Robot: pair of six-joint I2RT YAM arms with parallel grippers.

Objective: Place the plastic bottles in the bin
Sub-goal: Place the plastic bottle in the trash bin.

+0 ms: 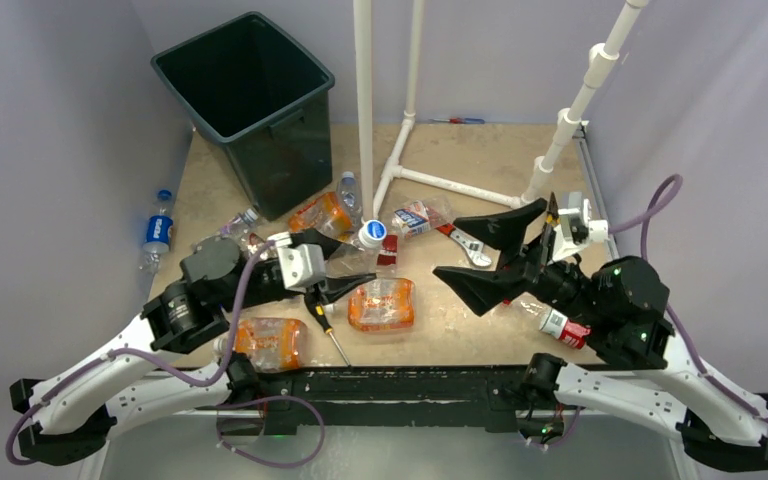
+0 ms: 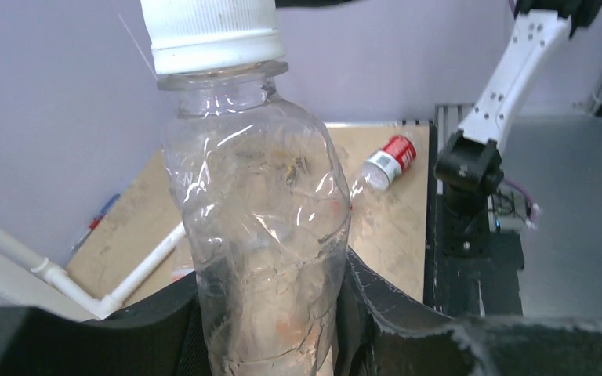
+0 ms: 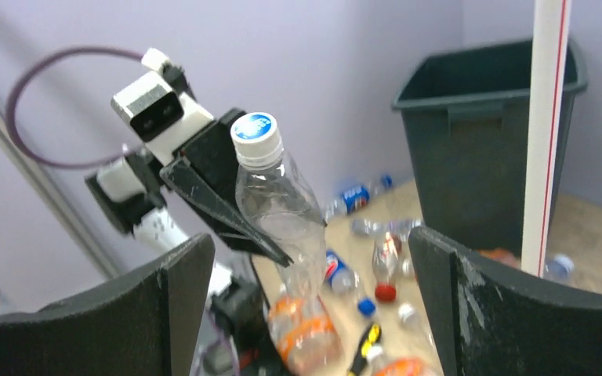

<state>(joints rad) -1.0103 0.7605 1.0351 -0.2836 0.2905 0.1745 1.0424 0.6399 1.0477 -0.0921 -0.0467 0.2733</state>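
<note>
The large tapered plastic bin (image 1: 280, 160) at upper left is dark green-black. The clear crumpled plastic bottle (image 2: 259, 227) wears a white cap (image 2: 212, 31). At lower centre, the crushed clear bottle (image 1: 381, 304) is banded orange; the tan tabletop (image 1: 480, 150) is mottled.

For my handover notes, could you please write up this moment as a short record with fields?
left end effector: shut on clear bottle with white cap, held off the table
right end effector: open, empty
bin: upright, far left corner of table
loose on table: orange-labelled bottle mid-table, another by the left arm, red-labelled bottle by the right arm
off table: Pepsi bottle, past the left edge
tools: screwdriver, wrench
</note>
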